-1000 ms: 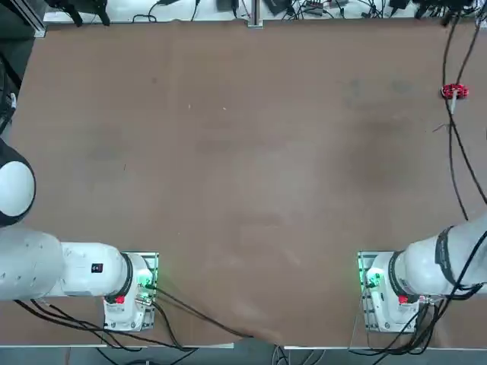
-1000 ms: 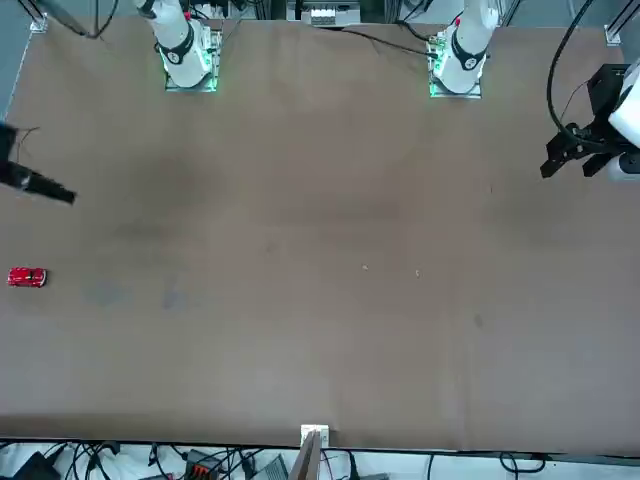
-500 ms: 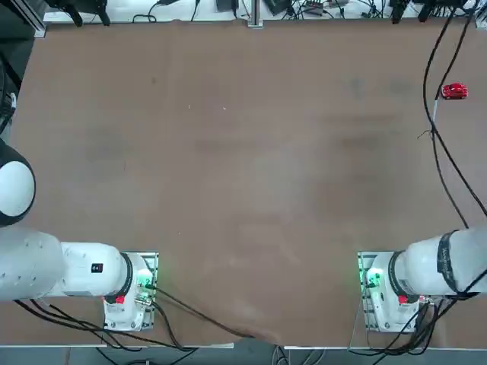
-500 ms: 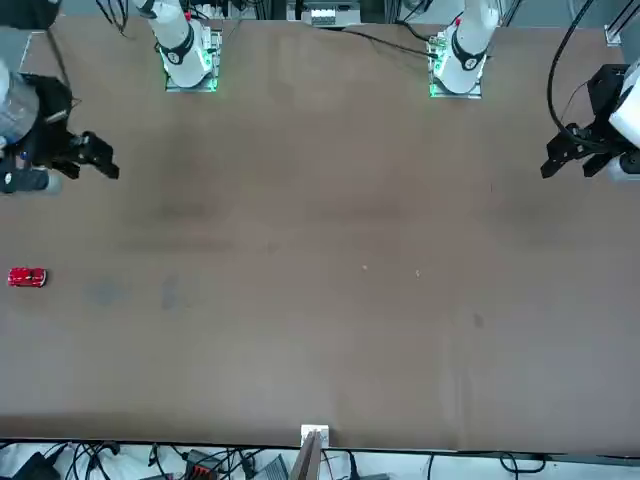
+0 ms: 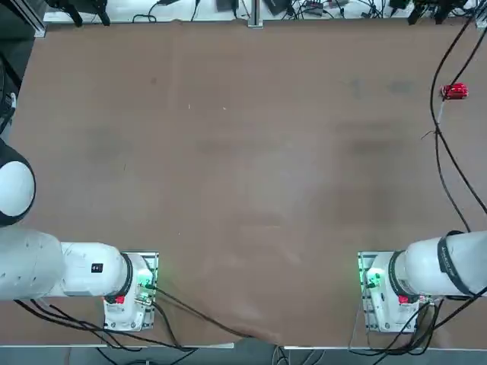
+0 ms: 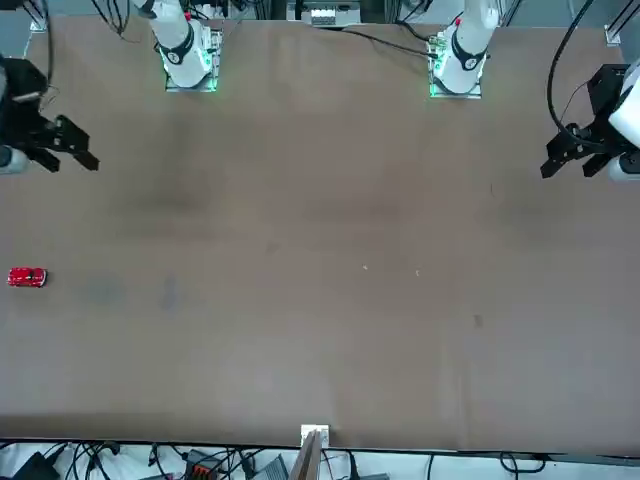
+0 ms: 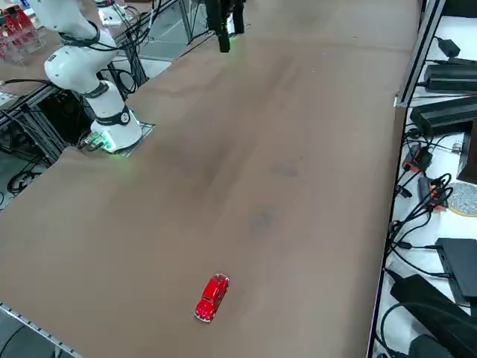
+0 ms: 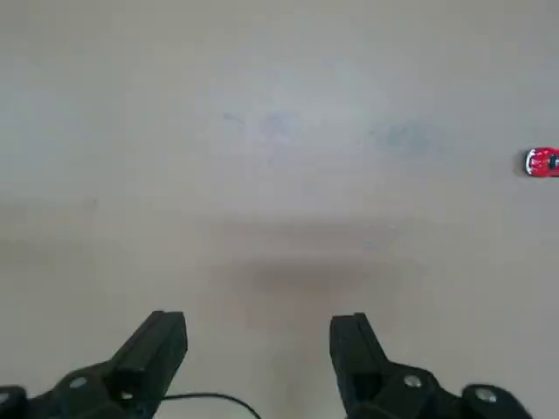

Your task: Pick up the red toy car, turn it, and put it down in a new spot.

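1. My right claw [image 8: 258, 349] hangs high over the plain brown tabletop [image 5: 243, 182], its two black fingers [image 8: 157, 345] spread apart with nothing between them.

2. Seen from across the table, my claw [image 6: 60, 148] sits out at the table's edge on my own right side, well apart from the car and nearer my base than the car is.

3. The tiny bright red oblong toy car with pale details [image 5: 454, 91] rests on the tabletop far out from my base, close to the right-hand edge of the table.

4. From the side camera, the car [image 7: 212, 297] stands on its wheels on bare wood, alone, with its long axis running roughly square to the near table edge.

5. The front camera shows the car [image 6: 27, 277] just inside that same edge, lying lengthwise across the picture.

6. In my wrist camera the car [image 8: 542, 162] shows only partly at the frame's border, far off to one side of my fingers and not between them.

7. A loose black cable [image 5: 441, 122] from my arm passes in front of the tabletop just beside the car in the overhead view; whether it touches the car I cannot tell.
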{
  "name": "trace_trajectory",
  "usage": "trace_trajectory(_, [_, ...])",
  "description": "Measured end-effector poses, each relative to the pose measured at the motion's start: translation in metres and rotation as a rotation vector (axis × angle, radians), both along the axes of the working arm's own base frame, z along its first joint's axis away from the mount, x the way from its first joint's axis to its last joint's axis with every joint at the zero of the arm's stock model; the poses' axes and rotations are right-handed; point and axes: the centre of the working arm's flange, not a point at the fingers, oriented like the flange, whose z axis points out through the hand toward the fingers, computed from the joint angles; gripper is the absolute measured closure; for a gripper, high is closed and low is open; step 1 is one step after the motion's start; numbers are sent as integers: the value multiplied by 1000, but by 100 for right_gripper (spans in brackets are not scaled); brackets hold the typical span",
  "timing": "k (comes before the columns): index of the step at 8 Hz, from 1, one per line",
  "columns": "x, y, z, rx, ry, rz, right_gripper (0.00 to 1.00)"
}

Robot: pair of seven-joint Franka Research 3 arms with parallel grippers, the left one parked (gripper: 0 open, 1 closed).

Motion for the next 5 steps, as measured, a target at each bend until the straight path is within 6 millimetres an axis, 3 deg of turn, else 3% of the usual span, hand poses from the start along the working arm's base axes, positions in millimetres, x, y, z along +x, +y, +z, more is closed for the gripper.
trace_trajectory(5, [-1, 7, -5, 0, 9, -11, 0])
